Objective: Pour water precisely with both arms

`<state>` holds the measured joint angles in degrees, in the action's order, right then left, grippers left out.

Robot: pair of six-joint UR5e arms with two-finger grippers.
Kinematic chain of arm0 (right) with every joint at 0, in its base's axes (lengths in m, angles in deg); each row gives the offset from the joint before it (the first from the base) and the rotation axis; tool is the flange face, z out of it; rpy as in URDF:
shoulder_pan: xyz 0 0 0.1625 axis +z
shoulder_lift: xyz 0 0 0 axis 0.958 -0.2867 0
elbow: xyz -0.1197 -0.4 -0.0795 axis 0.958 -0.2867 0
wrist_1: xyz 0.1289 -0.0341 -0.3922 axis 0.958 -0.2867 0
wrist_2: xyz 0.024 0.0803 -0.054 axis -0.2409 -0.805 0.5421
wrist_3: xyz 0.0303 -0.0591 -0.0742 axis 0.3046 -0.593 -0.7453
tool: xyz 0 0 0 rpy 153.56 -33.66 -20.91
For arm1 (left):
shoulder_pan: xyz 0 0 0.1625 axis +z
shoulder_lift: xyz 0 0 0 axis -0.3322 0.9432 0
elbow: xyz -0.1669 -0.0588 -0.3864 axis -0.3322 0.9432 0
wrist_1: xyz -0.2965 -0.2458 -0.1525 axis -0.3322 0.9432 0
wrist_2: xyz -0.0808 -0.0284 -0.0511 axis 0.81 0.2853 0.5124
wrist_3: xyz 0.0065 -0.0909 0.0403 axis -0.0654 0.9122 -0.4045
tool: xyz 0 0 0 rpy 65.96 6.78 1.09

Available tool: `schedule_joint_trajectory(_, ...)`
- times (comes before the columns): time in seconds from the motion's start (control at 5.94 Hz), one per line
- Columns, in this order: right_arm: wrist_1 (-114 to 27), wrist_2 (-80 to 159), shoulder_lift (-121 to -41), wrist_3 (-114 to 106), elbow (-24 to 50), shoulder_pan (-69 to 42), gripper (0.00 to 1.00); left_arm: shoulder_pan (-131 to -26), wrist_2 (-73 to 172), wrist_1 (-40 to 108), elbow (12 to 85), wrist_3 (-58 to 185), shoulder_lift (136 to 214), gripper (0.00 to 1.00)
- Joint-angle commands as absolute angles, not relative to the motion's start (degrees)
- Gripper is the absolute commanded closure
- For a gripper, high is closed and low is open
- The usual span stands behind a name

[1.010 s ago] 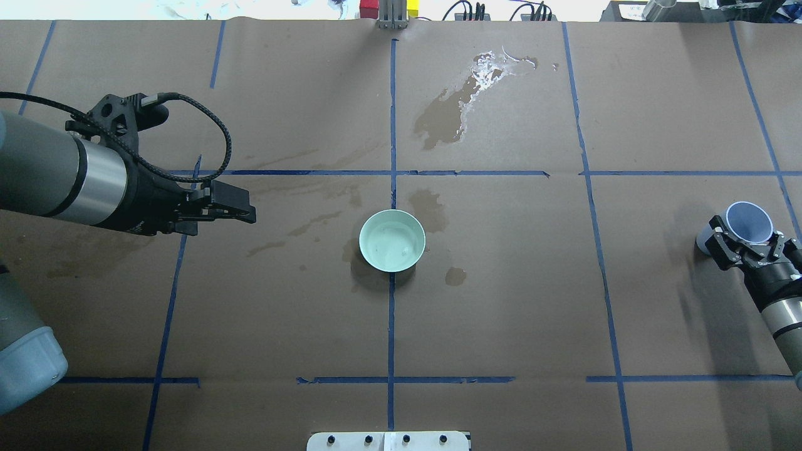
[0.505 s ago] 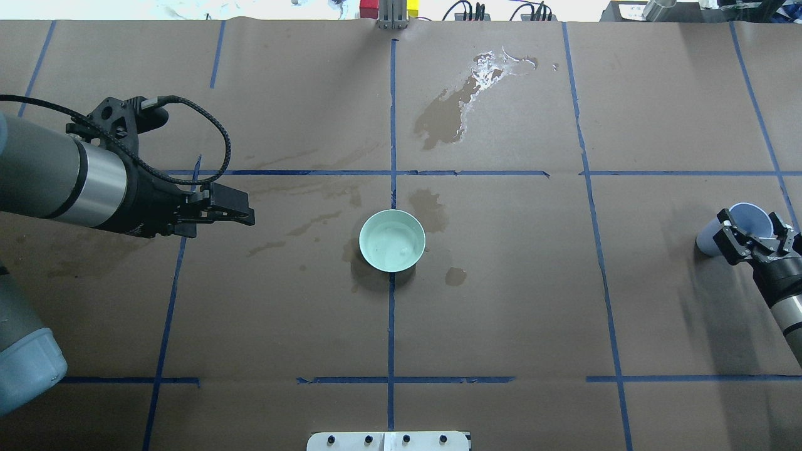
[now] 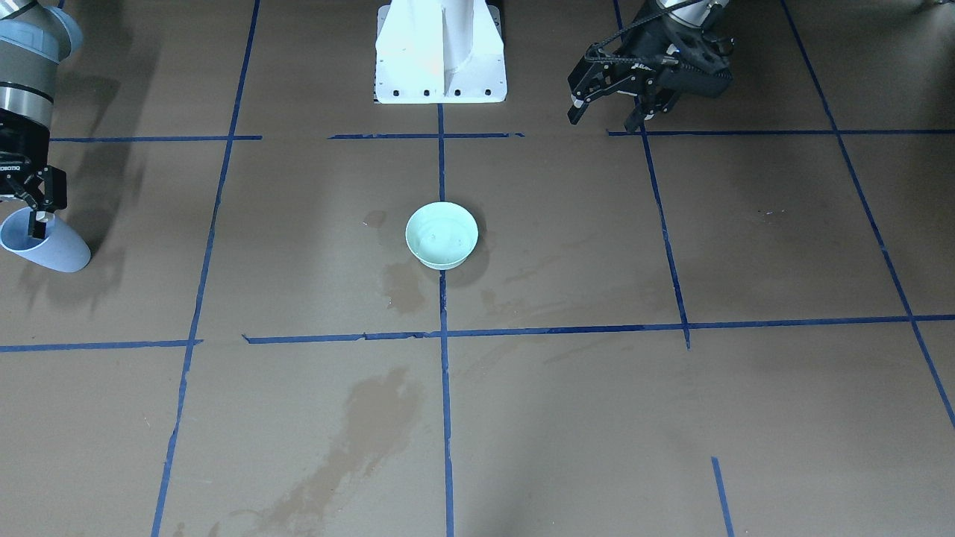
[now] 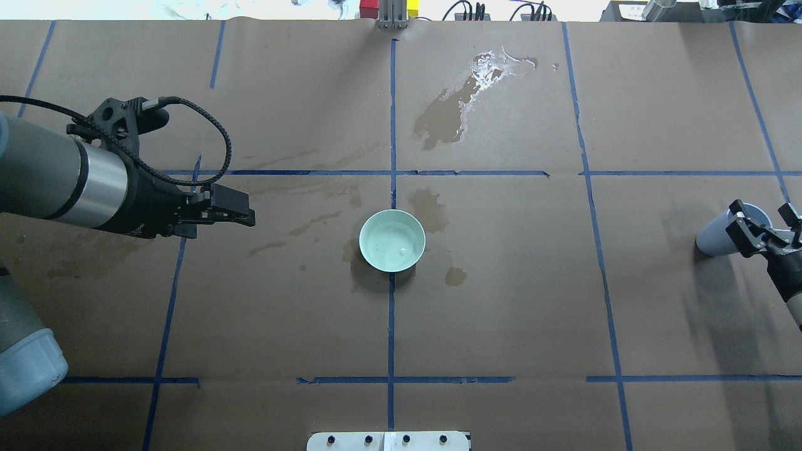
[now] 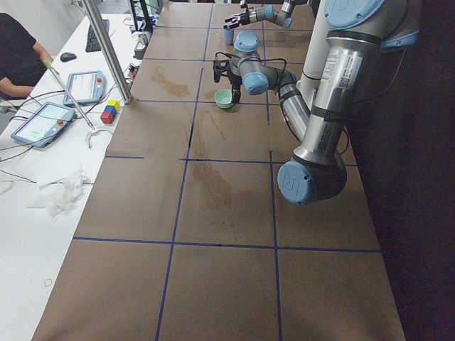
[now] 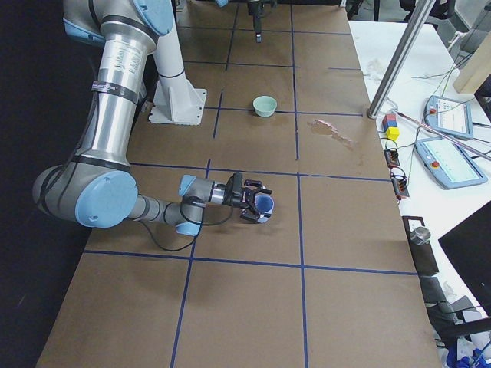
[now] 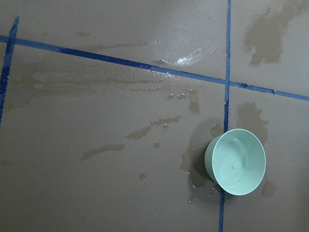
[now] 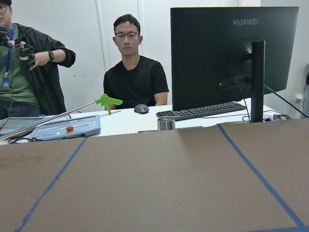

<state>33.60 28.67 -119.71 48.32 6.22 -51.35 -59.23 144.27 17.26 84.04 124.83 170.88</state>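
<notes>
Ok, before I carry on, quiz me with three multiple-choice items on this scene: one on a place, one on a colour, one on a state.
1. Where does the mint bowl stand?
A. On a blue tape line near the table's middle
B. In a corner of the table
C. At the table's far edge

2. What colour is the cup at the right gripper?
A. Red
B. Pale blue
C. Yellow

3. How is the left gripper?
A. Shut on the bowl
B. Shut on the cup
C. Open and empty

Answers: 1 A, the overhead view shows the tape running under the bowl. 2 B, the front-facing and overhead views both show it pale blue. 3 C, the front-facing view shows its fingers spread with nothing between them.
</notes>
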Motion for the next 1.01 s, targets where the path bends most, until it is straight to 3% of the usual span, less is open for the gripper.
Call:
schedule_joint_trajectory(0.0,33.6,22.4,-121.0,45.5,8.5,-46.2,0.0,-55.4,143.4,17.3,82.3,128.6,173.0,0.0)
schedule_joint_trajectory(0.34,33.4,1.2,-119.9,38.6,10.2,-29.2,0.0,-49.8,137.5,17.2,79.3,131.1,175.3,0.0)
schedule_joint_trajectory(0.67,26.9,-33.5,-117.1,32.7,10.9,-4.2,0.0,-48.9,135.8,16.4,64.9,131.1,186.6,0.0)
schedule_joint_trajectory(0.84,19.6,-45.9,-114.2,22.8,10.9,5.7,0.0,-48.8,135.9,16.5,61.9,131.0,188.2,0.0)
